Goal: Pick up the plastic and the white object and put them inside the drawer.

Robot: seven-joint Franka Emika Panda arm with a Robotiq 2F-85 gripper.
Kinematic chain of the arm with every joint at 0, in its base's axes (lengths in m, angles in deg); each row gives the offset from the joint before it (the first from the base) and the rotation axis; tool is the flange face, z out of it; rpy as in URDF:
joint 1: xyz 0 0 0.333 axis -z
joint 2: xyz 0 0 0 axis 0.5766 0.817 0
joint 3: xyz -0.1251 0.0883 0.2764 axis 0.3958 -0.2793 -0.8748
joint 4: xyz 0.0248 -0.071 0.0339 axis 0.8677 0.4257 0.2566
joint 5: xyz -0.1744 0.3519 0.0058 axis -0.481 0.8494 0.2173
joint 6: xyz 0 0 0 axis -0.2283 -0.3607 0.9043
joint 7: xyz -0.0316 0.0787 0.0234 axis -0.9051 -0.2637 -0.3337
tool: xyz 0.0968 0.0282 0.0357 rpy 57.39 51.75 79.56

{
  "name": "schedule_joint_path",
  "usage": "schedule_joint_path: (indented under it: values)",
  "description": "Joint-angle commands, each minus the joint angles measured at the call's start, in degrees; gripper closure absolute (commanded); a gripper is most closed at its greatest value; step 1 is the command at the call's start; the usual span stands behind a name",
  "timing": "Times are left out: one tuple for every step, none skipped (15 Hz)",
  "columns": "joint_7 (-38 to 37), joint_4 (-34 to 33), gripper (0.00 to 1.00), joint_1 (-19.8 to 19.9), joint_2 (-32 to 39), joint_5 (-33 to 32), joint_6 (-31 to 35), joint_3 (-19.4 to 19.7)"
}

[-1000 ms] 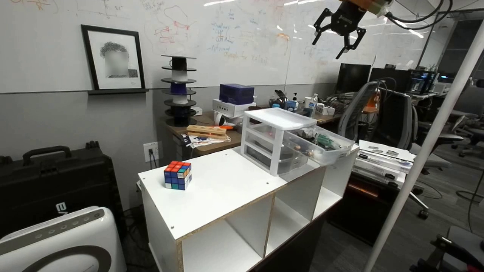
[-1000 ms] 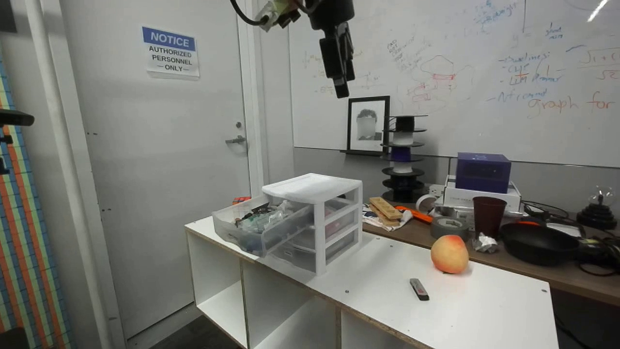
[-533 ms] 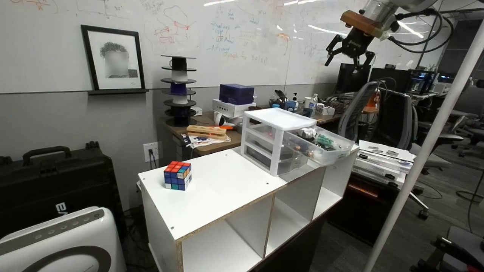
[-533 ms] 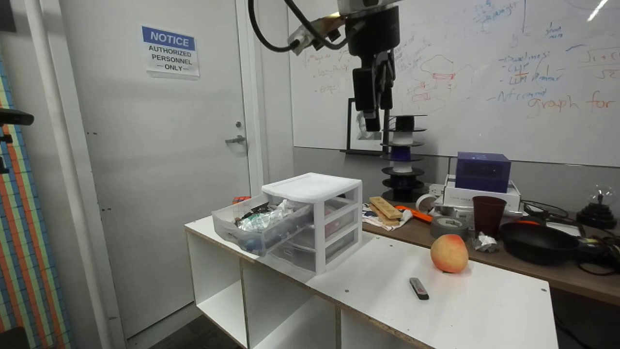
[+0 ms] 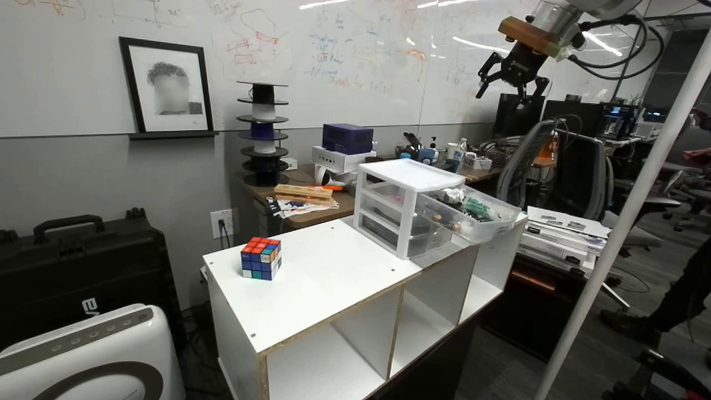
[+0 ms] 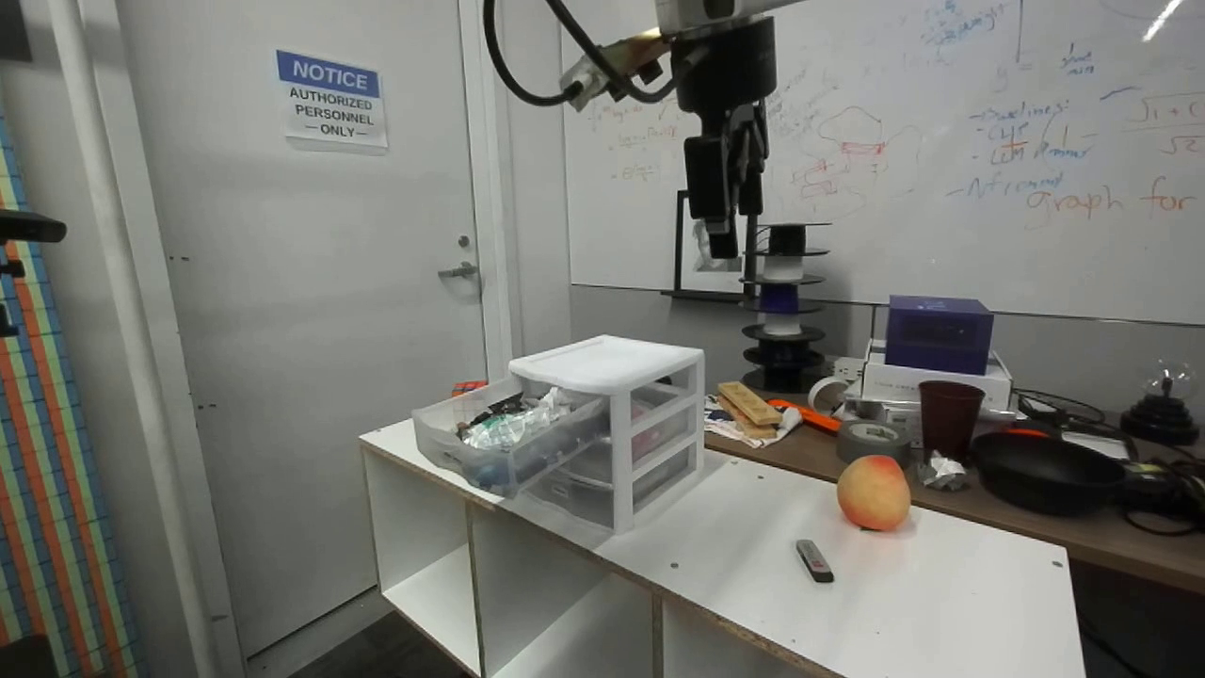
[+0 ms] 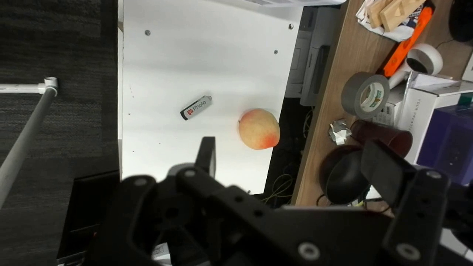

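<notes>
Plastic [image 5: 477,208], shiny and greenish, lies in the pulled-out top drawer [image 5: 491,230], right of the middle of the frame in an exterior view, just beside a crumpled whitish piece [image 5: 452,195]. Both look brighter than a second ago, while the drawer and the drawer unit [image 5: 411,173] stand unmoved on the white shelf cabinet [image 5: 328,255].

What has shifted is the hand [image 7: 296,162]: in both exterior views it sits lower and farther right than a second ago, with more of the arm [image 5: 605,6] in sight above it. It hangs in the air, higher in the frame than the drawer unit, and is spread wide, its two fingers [image 7: 205,155] well apart across the lower part of the wrist view.

At the lower right edge of an exterior view, a person's leg [image 5: 686,289] and shoe [image 5: 625,321] have come in since half a second ago.

In the wrist view a fruit [image 7: 259,129] rests on the shelf cabinet near the middle of the frame, with a small stick [image 7: 196,107] printed "Photo" to its left, apart from it. Grey tape [image 7: 354,92] sits on the brown desk [image 7: 345,51] at the right.
</notes>
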Motion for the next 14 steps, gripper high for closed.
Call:
schedule_joint_path:
  values:
    - [-7.44, -2.25, 0.0, -0.11, 3.6, 1.85, 5.91, 0.66]
    - [-9.04, -3.03, 0.0, 0.19, 5.38, 2.54, 7.91, 0.82]
    - [-11.18, -3.8, 0.0, 0.39, 7.04, 3.04, 9.39, 1.06]
    - [-14.17, -5.07, 0.0, 0.65, 8.87, 3.1, 7.37, 1.57]
    - [-16.59, -6.13, 0.0, 0.89, 10.57, 3.03, 5.84, 2.0]
    - [-18.36, -7.7, 0.0, 1.38, 12.53, 2.94, 2.76, 2.34]
    - [-20.34, -8.72, 0.0, 1.73, 14.07, 2.88, 0.74, 2.62]
    - [-21.21, -10.2, 0.0, 2.5, 15.65, 3.39, -2.78, 2.58]
    - [-22.97, -11.48, 0.0, 2.91, 17.03, 3.29, -5.75, 2.69]
    - [-24.87, -13.21, 0.0, 3.46, 18.65, 3.28, -8.81, 2.81]
    - [-26.44, -14.31, 0.0, 4.2, 19.63, 3.42, -11.73, 2.98]
    - [-28.47, -15.26, 0.0, 4.87, 20.56, 3.51, -13.83, 3.29]
    - [-30.46, -16.4, 0.0, 5.31, 21.74, 3.56, -14.3, 3.52]
    - [-32.18, -17.41, 0.0, 5.76, 22.93, 3.6, -13.7, 3.76]
